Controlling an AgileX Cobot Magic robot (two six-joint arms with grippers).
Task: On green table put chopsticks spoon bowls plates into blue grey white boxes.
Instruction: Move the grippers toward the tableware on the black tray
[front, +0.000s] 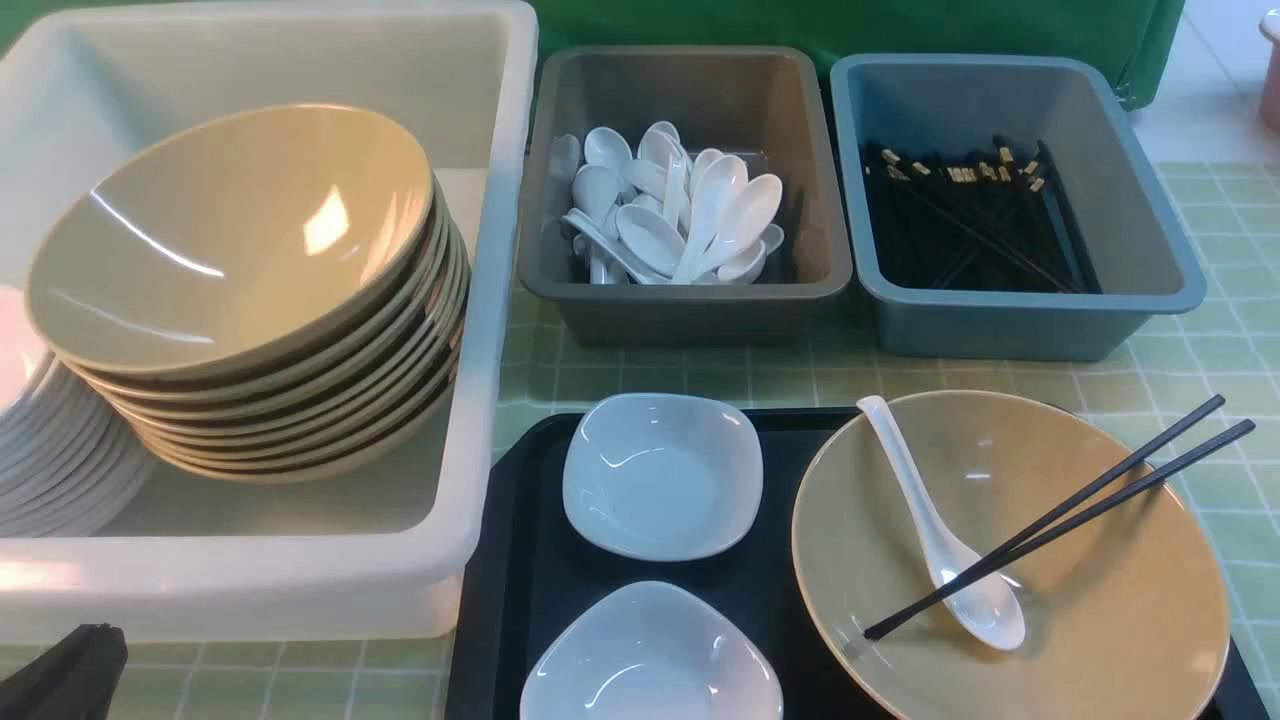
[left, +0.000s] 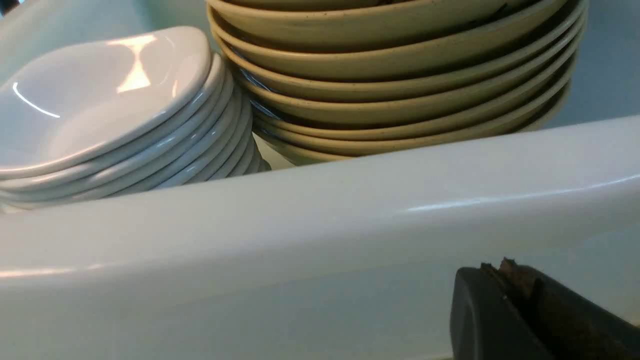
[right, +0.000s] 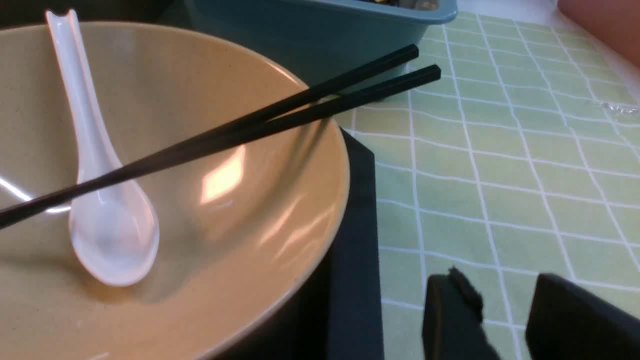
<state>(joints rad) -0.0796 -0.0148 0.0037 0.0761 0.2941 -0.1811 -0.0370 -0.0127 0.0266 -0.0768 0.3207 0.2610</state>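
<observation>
On the black tray (front: 510, 580) stand two small white dishes (front: 662, 475) (front: 652, 655) and a tan bowl (front: 1100, 600). A white spoon (front: 935, 525) and a pair of black chopsticks (front: 1080, 505) lie in that bowl; they also show in the right wrist view, the spoon (right: 95, 165) and the chopsticks (right: 260, 120). My right gripper (right: 505, 295) is open and empty, over the tablecloth beside the tray. My left gripper (left: 505, 280) is shut and empty, outside the white box's front wall (left: 300, 240); its tip shows at the bottom left of the front view (front: 70, 665).
The white box (front: 500, 200) holds a stack of tan bowls (front: 270, 300) and a stack of white dishes (front: 50, 470). The grey box (front: 690, 290) holds several white spoons (front: 680, 210). The blue box (front: 1020, 310) holds several black chopsticks (front: 980, 220).
</observation>
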